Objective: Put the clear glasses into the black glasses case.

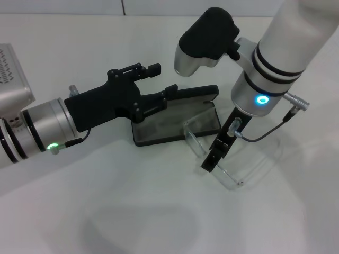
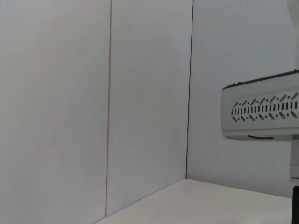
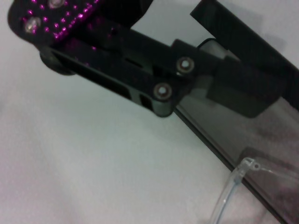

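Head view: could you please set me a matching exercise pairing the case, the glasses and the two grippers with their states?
Things:
1. black glasses case
2. clear glasses
3. left gripper
4. right gripper

States:
A. jaws spread, one above the lid
B. lying open on the table
C. jaws open beside transparent plastic
D. not gripped, one arm over the case

Pairs: 1-B, 2-D, 3-A, 4-C

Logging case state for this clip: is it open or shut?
Open: the case shows its grey lining, lid raised at the left tool.
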Controlling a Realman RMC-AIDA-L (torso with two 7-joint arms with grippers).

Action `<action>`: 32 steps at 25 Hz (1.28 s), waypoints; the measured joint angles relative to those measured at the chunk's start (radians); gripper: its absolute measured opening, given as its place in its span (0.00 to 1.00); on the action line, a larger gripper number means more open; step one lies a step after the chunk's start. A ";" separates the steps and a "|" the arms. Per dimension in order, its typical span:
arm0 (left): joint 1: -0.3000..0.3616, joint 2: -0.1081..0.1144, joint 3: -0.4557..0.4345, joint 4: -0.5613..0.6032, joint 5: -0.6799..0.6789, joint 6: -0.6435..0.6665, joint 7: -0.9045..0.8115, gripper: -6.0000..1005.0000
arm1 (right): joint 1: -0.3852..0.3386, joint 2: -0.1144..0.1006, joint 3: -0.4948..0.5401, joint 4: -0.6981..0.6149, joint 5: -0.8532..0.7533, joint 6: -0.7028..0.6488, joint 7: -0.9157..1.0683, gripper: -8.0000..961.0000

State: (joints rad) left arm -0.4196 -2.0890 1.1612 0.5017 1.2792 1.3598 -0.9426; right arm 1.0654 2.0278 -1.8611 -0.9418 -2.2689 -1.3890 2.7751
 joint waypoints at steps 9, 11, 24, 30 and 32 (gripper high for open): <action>-0.002 -0.001 0.001 0.000 0.000 -0.001 0.001 0.59 | -0.008 0.000 -0.035 0.011 0.009 0.033 0.000 0.79; -0.002 -0.002 0.001 0.000 0.000 -0.001 0.001 0.59 | -0.008 0.000 -0.038 0.011 0.010 0.035 0.000 0.78; -0.002 -0.008 0.012 -0.003 -0.002 0.007 -0.004 0.59 | -0.021 0.000 -0.070 0.012 -0.005 0.049 -0.008 0.43; -0.001 -0.008 0.026 -0.003 -0.007 0.007 -0.004 0.59 | -0.027 0.000 -0.070 0.008 -0.018 0.055 -0.015 0.31; -0.001 -0.008 0.027 -0.003 -0.008 0.007 -0.005 0.59 | -0.028 0.000 -0.070 0.009 -0.022 0.055 -0.021 0.31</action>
State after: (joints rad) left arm -0.4203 -2.0970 1.1882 0.4984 1.2715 1.3669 -0.9472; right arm 1.0376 2.0278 -1.9312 -0.9327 -2.2905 -1.3340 2.7538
